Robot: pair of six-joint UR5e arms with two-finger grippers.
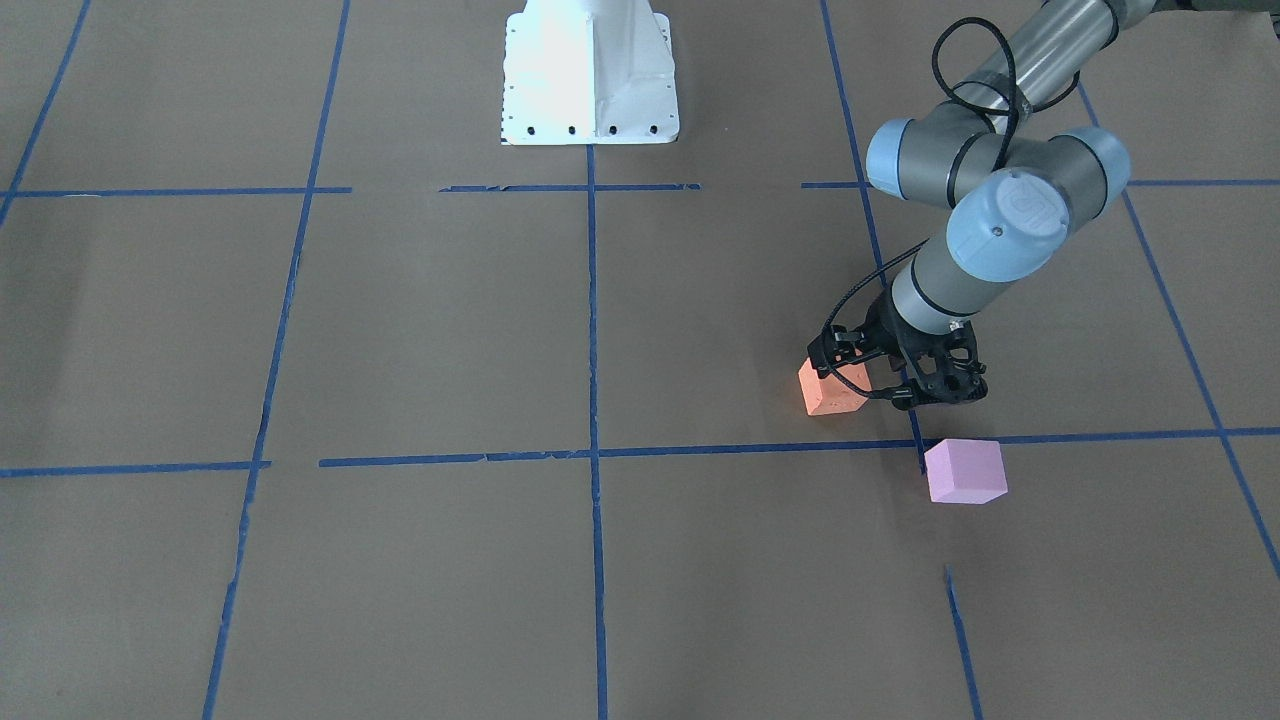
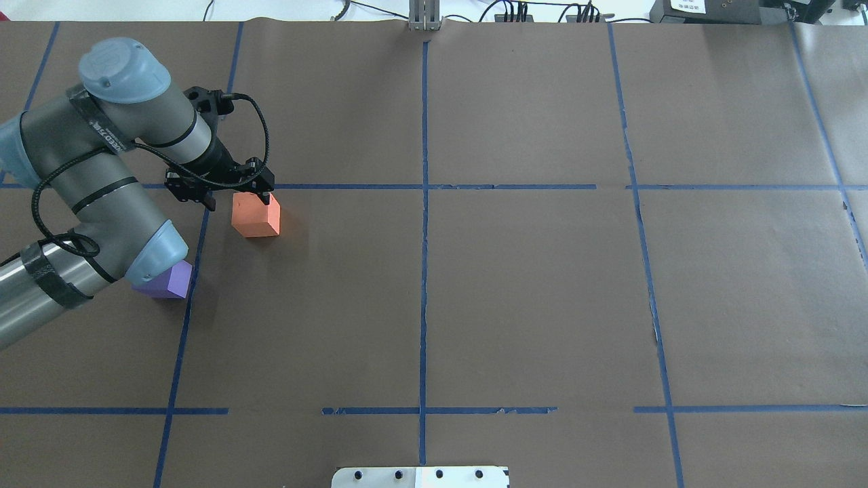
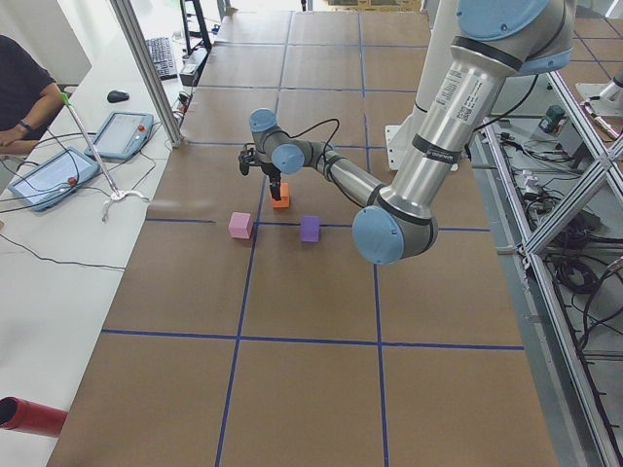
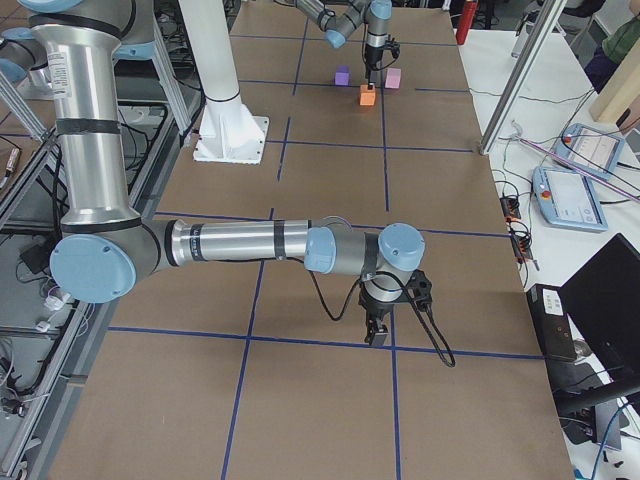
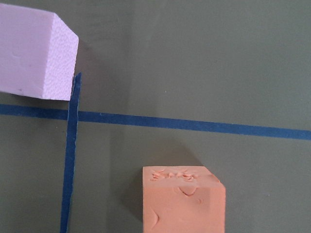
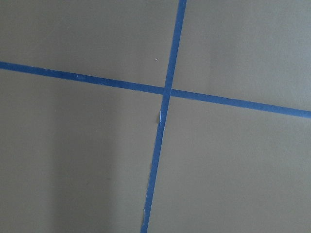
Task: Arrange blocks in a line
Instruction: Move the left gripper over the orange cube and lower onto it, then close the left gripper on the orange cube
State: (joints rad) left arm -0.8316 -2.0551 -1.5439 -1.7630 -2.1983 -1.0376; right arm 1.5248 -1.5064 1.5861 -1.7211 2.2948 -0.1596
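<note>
The orange block point(image 1: 833, 390) sits on the brown table, also in the overhead view point(image 2: 255, 215) and low in the left wrist view point(image 5: 183, 199). My left gripper point(image 1: 870, 385) hangs open just above it point(image 2: 237, 200), one finger over the block's far edge, holding nothing. The pale pink block point(image 1: 965, 470) lies just beyond a tape crossing, and shows in the left wrist view point(image 5: 34, 53). The purple block point(image 2: 166, 281) is half hidden under my left arm's elbow; it shows whole from the side point(image 3: 310, 229). My right gripper point(image 4: 377, 335) hangs low over a tape line far away; it is open.
Blue tape lines point(image 2: 424, 271) divide the table into squares. The white robot base point(image 1: 590, 70) stands at the robot's side of the table. An operator point(image 3: 19, 97) and tablets point(image 3: 49, 180) are on a side bench beyond the table edge.
</note>
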